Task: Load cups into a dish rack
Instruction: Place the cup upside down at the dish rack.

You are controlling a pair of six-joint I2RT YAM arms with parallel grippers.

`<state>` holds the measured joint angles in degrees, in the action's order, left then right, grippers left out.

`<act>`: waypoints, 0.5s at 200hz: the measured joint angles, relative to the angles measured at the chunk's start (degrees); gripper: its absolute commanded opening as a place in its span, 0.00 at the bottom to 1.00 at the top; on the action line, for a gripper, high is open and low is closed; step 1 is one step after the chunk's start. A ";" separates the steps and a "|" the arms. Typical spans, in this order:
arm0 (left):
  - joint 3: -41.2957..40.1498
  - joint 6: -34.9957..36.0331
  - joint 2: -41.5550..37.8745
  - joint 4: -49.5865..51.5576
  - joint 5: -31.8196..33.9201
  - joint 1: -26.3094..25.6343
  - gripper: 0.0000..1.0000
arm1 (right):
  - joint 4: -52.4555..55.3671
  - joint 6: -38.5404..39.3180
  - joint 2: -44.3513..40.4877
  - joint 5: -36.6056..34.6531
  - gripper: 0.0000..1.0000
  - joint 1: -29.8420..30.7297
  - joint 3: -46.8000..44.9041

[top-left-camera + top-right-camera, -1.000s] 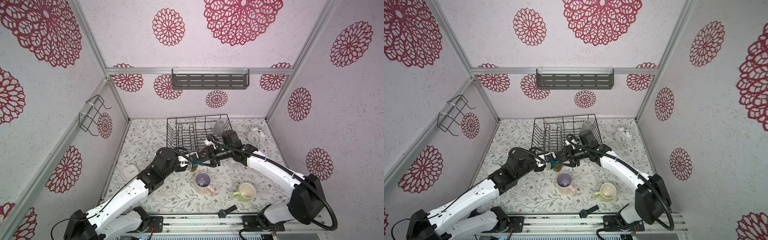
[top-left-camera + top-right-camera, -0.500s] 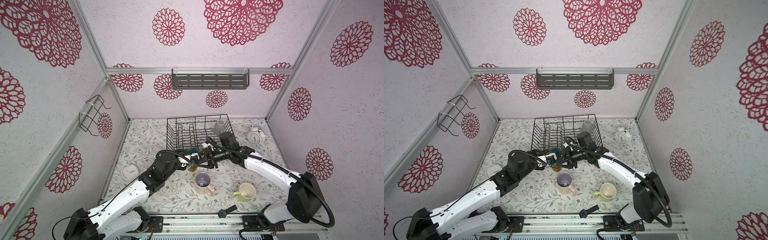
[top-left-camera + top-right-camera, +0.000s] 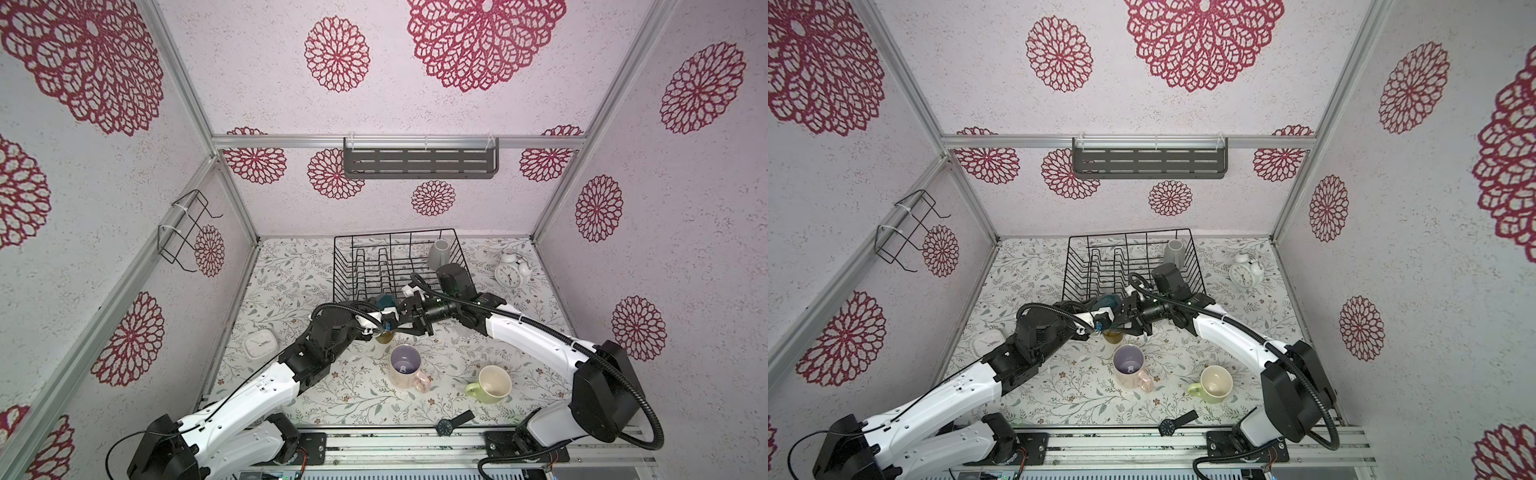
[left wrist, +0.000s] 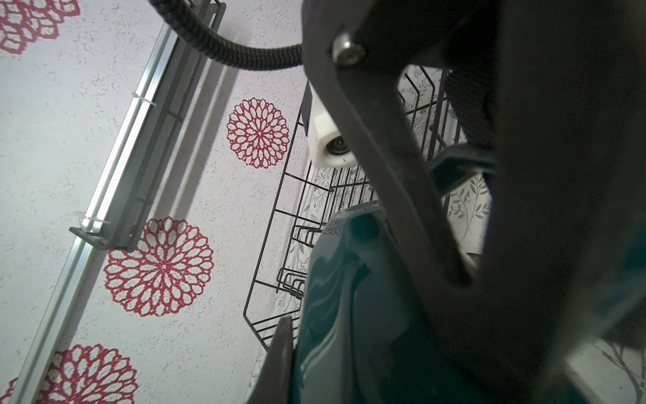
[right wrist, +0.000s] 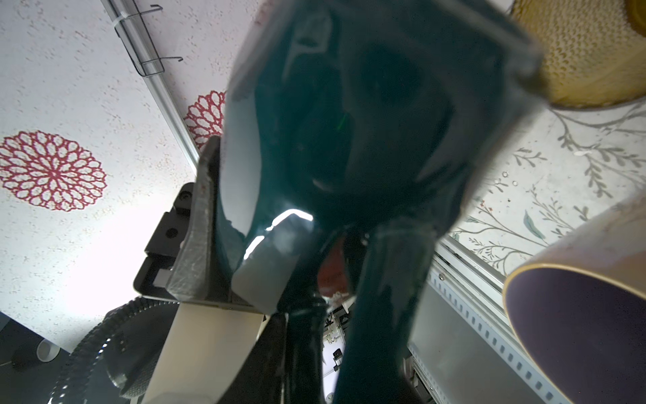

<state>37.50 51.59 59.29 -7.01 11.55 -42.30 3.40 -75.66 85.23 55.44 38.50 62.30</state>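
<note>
The dark teal mug (image 3: pixel 386 300) (image 3: pixel 1109 300) hangs in the air just in front of the dish rack (image 3: pixel 353 266) (image 3: pixel 1084 266). My left gripper (image 3: pixel 388 319) (image 4: pixel 332 370) is shut on it. My right gripper (image 3: pixel 409 320) (image 3: pixel 1127 320) reaches in from the other side with its fingers round the same mug (image 5: pixel 349 122); whether they touch it is not clear. A grey cup (image 3: pixel 438 253) stands in the rack's far right corner. On the table are the amber tumbler (image 3: pixel 383 337), pink mug (image 3: pixel 404 368) and green mug (image 3: pixel 490 384).
A white twin-bell alarm clock (image 3: pixel 510 272) stands right of the rack. A white square clock (image 3: pixel 259 345) lies at the left, and a black watch (image 3: pixel 451 424) at the front edge. A grey slotted shelf (image 3: pixel 419 162) and a wire bracket (image 3: pixel 185 230) hang on the walls.
The right gripper has slid left onto the teal mug and its jaws have narrowed. The left gripper has lifted the mug slightly toward the rack.
</note>
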 measured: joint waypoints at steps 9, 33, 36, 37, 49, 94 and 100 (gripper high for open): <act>0.00 0.17 0.00 -0.24 0.35 -0.02 0.00 | -0.66 -0.50 0.13 0.11 0.33 0.04 0.00; -0.07 0.50 0.22 -1.05 1.79 -0.02 0.00 | -2.91 -3.21 0.48 0.37 0.25 0.04 -0.26; -0.15 0.46 0.26 -1.31 1.97 -0.02 0.00 | -3.48 -3.65 0.48 0.33 0.24 0.00 -0.35; -0.17 0.46 0.28 -1.40 2.01 -0.02 0.00 | -3.61 -3.72 0.48 0.35 0.24 0.00 -0.37; -0.55 0.35 0.61 -2.89 2.93 -0.04 0.00 | -5.27 -6.27 0.52 0.26 0.20 -0.22 -0.61; -1.29 0.15 0.74 -4.92 4.04 -0.09 0.00 | -8.07 -8.94 0.70 0.15 0.00 -0.31 -1.18; -1.51 -0.04 0.74 -5.20 4.15 -0.11 0.00 | -8.22 -9.07 0.70 0.11 0.00 -0.31 -1.27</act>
<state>35.99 51.55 60.03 -12.21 15.70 -42.41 -4.82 -84.73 85.93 55.55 38.20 61.04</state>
